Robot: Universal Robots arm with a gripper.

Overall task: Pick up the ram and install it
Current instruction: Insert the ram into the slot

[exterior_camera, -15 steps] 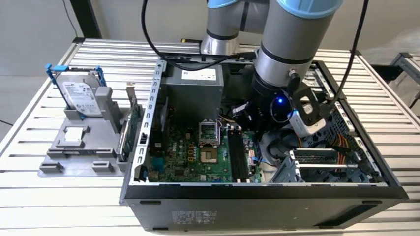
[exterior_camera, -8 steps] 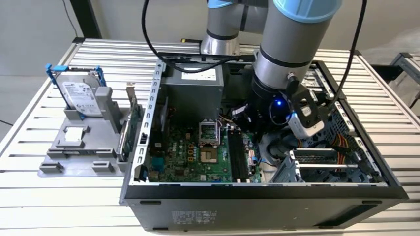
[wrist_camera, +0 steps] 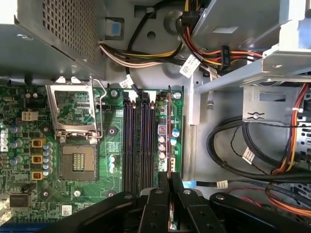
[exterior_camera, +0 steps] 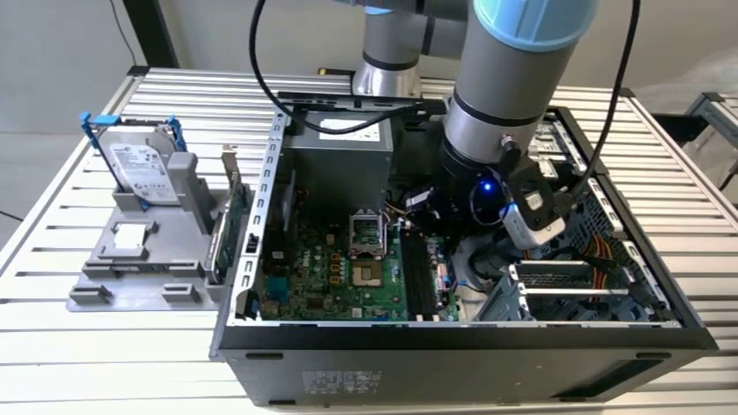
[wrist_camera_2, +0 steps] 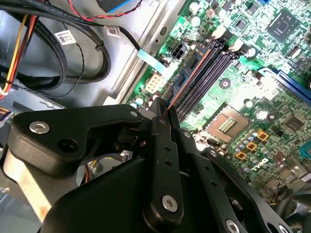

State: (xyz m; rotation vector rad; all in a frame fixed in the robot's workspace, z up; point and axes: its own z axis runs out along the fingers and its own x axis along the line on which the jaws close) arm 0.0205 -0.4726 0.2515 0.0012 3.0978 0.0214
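Ram (wrist_camera: 168,145) seen edge-on – its end hidden btwn gripper (wrist_camera: 169,182) fingers; dark chips can be made out in second wrist view. Exterior view: slots in plain view, left of arm's wrist.

**What sits on my table**

My table (exterior_camera: 692,216) is a top of pale metal slats, filling the exterior view from edge to edge. Two things stand straight on it. At centre and lower right of the frame is the open black case (exterior_camera: 461,363), its side off, board facing up. At left of the frame, just beside the case, lies a grey tray (exterior_camera: 144,268); a drive (exterior_camera: 144,173) in a blue frame stands upright at its upper end. My base (exterior_camera: 386,65) rises at top centre.
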